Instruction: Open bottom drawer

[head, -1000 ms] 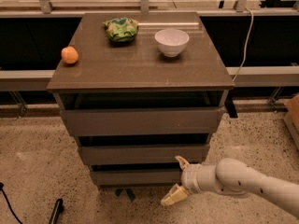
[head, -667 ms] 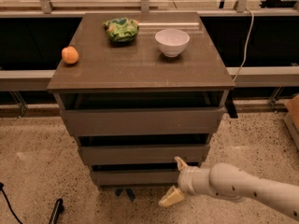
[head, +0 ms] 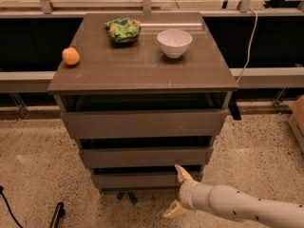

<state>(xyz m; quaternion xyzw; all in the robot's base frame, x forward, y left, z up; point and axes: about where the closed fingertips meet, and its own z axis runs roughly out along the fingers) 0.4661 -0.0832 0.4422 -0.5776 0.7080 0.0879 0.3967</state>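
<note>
A grey-brown cabinet has three flat handleless drawer fronts. The bottom drawer (head: 142, 179) is the lowest and narrowest front, just above the floor, with a dark gap above it. My gripper (head: 176, 192) comes in from the lower right on a white arm. It is open: the upper finger (head: 182, 173) touches or nearly touches the right end of the bottom drawer's top edge, and the lower finger (head: 173, 210) hangs below the drawer front over the floor. It holds nothing.
On the cabinet top (head: 137, 65) sit an orange (head: 71, 56), a green bag (head: 123, 30) and a white bowl (head: 174, 42). A cardboard box (head: 298, 118) stands at the right edge. A black cable end (head: 56, 215) lies on the speckled floor, lower left.
My gripper has moved a little to the left and closer to the bottom drawer's right end. The drawers and the things on top have not moved.
</note>
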